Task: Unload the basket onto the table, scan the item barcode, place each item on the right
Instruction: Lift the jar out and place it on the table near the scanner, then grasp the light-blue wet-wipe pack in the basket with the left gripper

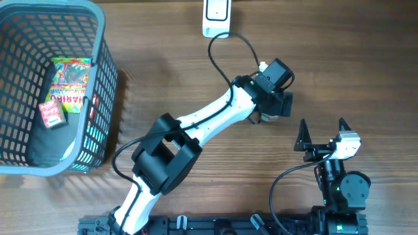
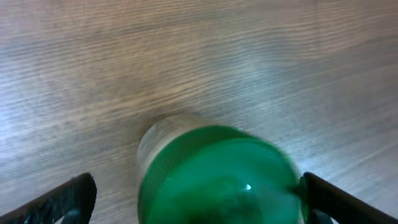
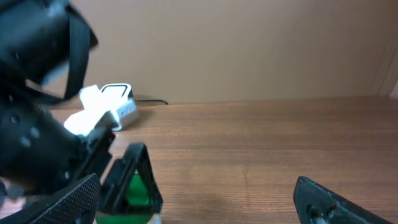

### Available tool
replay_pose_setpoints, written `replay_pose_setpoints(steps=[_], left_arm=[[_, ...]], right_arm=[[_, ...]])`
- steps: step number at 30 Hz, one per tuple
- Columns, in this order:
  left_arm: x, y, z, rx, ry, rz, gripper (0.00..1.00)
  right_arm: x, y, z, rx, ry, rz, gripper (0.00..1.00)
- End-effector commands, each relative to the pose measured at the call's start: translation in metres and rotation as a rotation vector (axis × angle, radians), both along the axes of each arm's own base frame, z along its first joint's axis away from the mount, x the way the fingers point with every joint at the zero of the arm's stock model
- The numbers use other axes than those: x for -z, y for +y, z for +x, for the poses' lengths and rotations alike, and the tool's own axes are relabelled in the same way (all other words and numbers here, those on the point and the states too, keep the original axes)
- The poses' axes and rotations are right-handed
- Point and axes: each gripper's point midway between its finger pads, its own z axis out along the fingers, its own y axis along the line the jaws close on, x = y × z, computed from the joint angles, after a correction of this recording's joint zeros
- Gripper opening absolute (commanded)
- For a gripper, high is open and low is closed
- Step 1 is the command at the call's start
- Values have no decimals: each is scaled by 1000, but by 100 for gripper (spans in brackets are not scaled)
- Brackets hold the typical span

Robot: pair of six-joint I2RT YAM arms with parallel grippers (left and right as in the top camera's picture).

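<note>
**Left gripper [image 2: 198,186] spread wide around the green-topped container [image 2: 214,174], which stands on the table [image 2: 186,50]**

We judge it stands upright mid-table, short of the barcode scanner [image 1: 216,16], ready for a fresh hold. The right gripper [image 1: 322,136] hangs open and empty nearby. The left wrist view shows a finger clear of the container. Overhead the arm mostly hides it, but that view alone shows the basket [image 1: 98,39] far left.
</note>
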Motion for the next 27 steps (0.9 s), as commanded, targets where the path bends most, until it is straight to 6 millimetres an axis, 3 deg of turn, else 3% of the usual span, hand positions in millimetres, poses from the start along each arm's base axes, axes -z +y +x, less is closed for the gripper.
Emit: replay_pose_setpoints(steps=[1, 3, 5, 7, 8, 9, 10, 13, 14, 16, 18, 20, 23, 25, 27], left_arm=[[-120, -2, 12, 125, -201, -61, 100], [-173, 26, 15, 72, -270, -32, 100], [-244, 85, 21, -56, -383, 12, 100], [-289, 141, 24, -174, -455, 25, 100], [-318, 194, 25, -313, -491, 22, 100], [-333, 233, 23, -428, -503, 16, 100], [-349, 286, 18, -590, -503, 0, 100], [-364, 401, -8, -978, -468, -33, 100], [-362, 454, -27, -1158, -425, -55, 100], [-346, 514, -51, -1349, -333, -69, 100], [-324, 545, -63, -1455, -240, -66, 100], [-289, 564, -67, -1481, -114, -37, 100], [-224, 576, -62, -1503, 88, 34, 100], [-187, 577, -60, -1498, 193, 63, 100], [-132, 573, -59, -1480, 350, 96, 100]], right_arm=[[-1, -2, 0, 11, -6, -5, 100], [-1, -2, 0, 11, -6, -5, 100], [-1, -2, 0, 11, -6, -5, 100], [-1, -2, 0, 11, -6, -5, 100], [-1, -2, 0, 11, -6, -5, 100], [-1, -2, 0, 11, -6, -5, 100], [-1, -2, 0, 11, -6, -5, 100], [-1, -2, 0, 11, -5, -5, 100], [-1, -2, 0, 11, -6, -5, 100], [-1, -2, 0, 11, -6, -5, 100], [-1, -2, 0, 11, -6, -5, 100], [-1, -2, 0, 11, -6, -5, 100], [-1, -2, 0, 11, -6, -5, 100], [-1, -2, 0, 11, -6, -5, 100], [-1, -2, 0, 11, -6, -5, 100]])
